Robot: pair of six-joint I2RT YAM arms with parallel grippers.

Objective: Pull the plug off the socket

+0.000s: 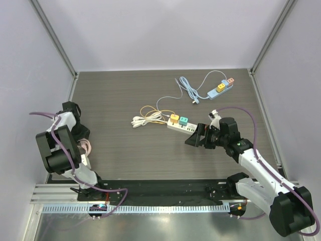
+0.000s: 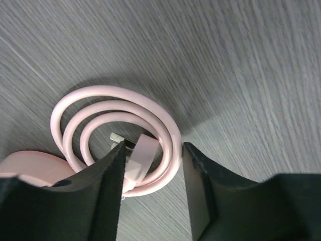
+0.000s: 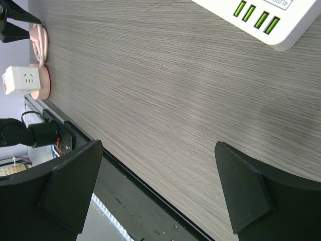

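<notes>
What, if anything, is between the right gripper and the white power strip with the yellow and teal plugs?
Nothing visible. The open right gripper faces the green-slotted end of the white power strip across bare wood-grain tabletop. The yellow plug and teal plug sit farther along the strip, uncovered from above.

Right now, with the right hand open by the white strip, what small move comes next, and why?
Probably ease the right hand toward the teal plug, the nearer of two seated in the white strip. The hand is open and empty, just short of the strip's end.
</notes>
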